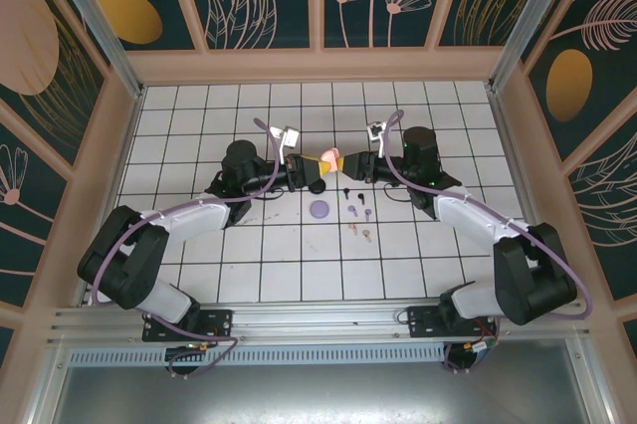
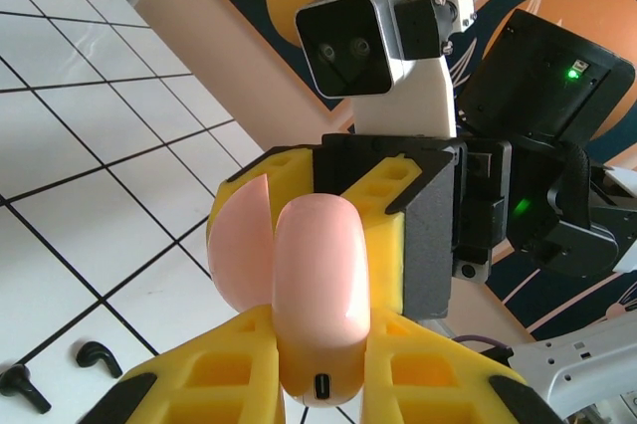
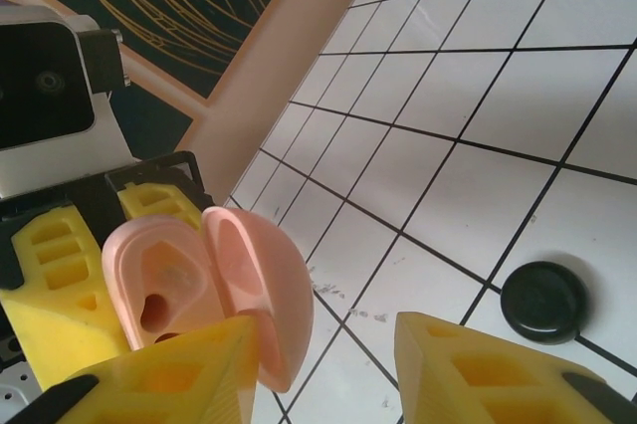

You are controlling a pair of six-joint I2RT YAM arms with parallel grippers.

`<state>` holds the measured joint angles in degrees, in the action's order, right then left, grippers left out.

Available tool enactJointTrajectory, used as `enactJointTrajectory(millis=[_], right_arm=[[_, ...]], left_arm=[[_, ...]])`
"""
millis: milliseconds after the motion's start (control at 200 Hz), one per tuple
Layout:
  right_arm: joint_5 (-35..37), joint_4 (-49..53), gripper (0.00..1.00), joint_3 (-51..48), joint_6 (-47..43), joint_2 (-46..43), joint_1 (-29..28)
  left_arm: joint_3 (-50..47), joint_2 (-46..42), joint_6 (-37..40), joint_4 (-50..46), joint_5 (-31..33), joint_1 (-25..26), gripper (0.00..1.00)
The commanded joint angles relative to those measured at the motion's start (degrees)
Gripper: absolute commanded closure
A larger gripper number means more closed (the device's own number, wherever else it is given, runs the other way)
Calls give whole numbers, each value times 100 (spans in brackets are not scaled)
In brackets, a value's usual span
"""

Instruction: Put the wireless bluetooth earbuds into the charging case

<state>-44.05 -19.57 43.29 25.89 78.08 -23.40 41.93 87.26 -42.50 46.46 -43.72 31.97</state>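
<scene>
- Holding the pink case (image 1: 328,158) aloft between the arms is your left gripper (image 2: 323,384), clenched on it. The lid is hinged apart, and the cavity faces the right wrist.
- Your right gripper (image 3: 328,369) stands spread and grasps nothing. The lid's edge lies by one finger, with the other well clear.
- Earbuds (image 1: 357,215) lie on the table (image 1: 199,265), below the case and nearward. Their stem direction is too small to tell.
- Judgement: the right arm is free and nearer, so it closes on the case, and the left then lets go.

Open pink charging case (image 3: 189,285) is seen just beside right gripper's (image 3: 328,334) left finger, jaws apart; black round case (image 3: 542,302) is seen beyond right finger.
</scene>
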Motion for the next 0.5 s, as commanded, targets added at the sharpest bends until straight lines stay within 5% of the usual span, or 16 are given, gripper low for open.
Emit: enactJointTrajectory(millis=[0, 495], right_arm=[[-121, -178, 62, 213, -32, 73, -68], [-66, -32, 100, 250, -131, 64, -104]], left_arm=[[140, -104, -37, 197, -119, 55, 100], [192, -1, -10, 94, -21, 80, 100]])
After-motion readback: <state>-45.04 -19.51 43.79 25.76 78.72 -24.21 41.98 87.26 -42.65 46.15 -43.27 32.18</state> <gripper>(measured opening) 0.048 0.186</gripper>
